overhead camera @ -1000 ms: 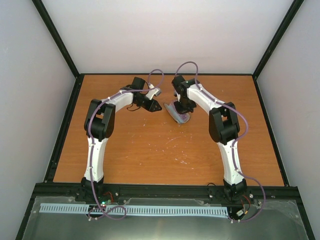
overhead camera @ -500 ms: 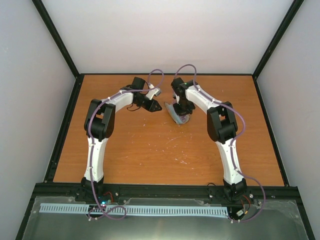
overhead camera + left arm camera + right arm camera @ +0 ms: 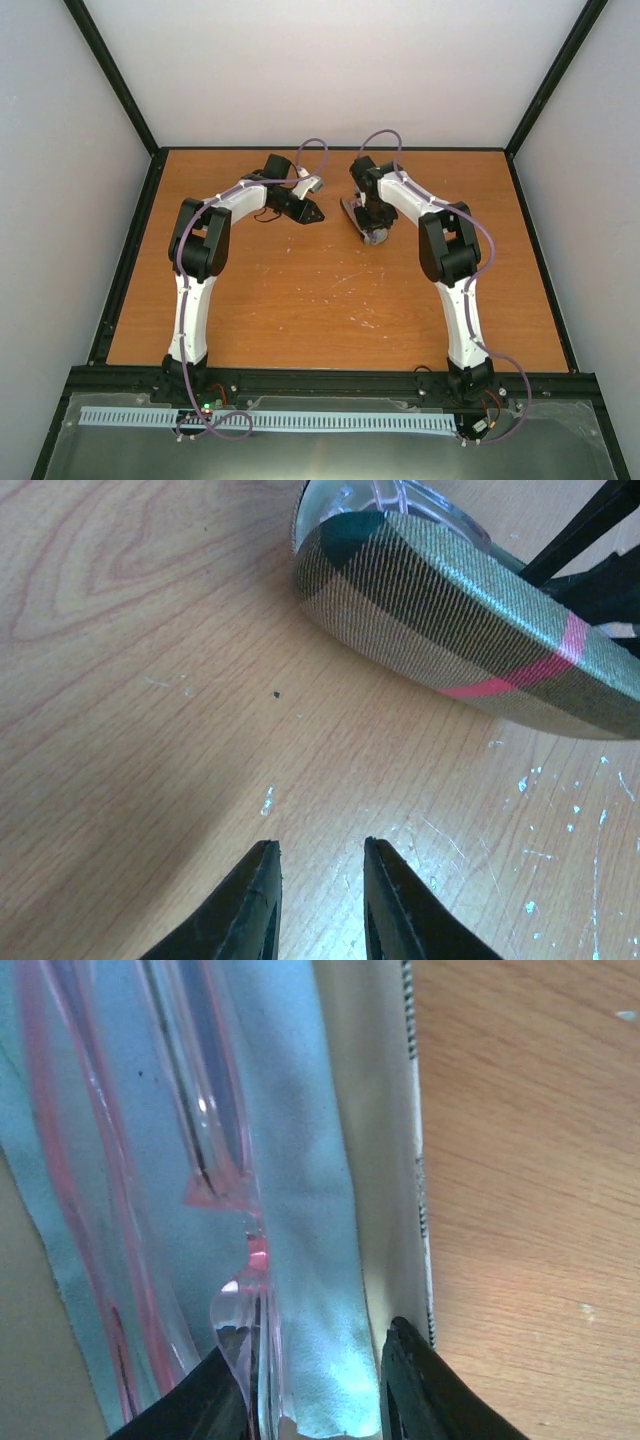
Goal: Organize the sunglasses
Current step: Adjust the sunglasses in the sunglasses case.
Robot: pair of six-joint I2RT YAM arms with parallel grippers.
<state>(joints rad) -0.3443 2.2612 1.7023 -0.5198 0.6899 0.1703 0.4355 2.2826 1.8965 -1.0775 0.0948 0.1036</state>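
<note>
Sunglasses are lying on the cloth in the case. I'm judging them light, brittle and slippery, so I'm favouring a temple arm. The right gripper and left gripper are both standing parted, clamping nothing.

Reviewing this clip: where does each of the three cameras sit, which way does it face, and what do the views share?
Top external: above and behind the arm bases, looking down on the table; both whole arms show, with the left gripper and right gripper.
Left wrist: low over the table, facing the plaid case side-on; its two fingertips show at the bottom.
Right wrist: close above the open case, looking down on the sunglasses and blue cloth; its fingertips show.
Shared: both wrist views see the case.
</note>
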